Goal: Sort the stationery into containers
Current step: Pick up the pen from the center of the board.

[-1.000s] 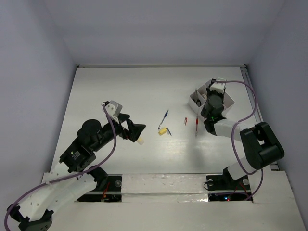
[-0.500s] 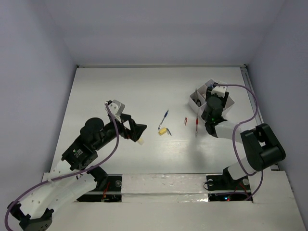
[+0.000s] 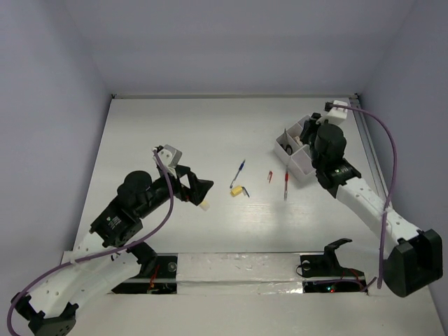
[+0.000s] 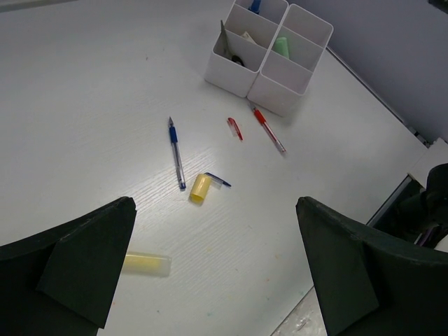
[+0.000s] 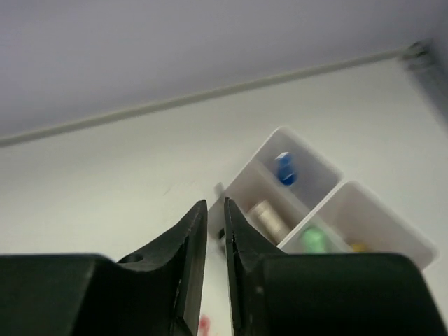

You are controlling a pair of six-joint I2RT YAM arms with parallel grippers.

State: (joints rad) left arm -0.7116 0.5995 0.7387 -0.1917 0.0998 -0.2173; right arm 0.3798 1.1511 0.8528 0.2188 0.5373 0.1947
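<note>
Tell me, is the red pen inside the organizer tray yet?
No, the red pen lies flat on the table just outside the white organizer tray.

White divided plastic organizer tray [image 3: 302, 166] toward the counter's [image 3: 175, 126] far right corner.
Red plastic pen [image 3: 285, 183] and small red cap [image 3: 269, 176] lie just before it; blue pen [image 3: 239, 170], yellow cap [image 3: 238, 190] and pale yellow tube [image 4: 147, 263] further left, mid-counter.

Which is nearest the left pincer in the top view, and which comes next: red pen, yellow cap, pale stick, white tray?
1. pale stick, just beside the left pincer.
2. yellow cap, toward the middle.
3. red pen, further right.
4. white tray, far right, at the back.
</note>
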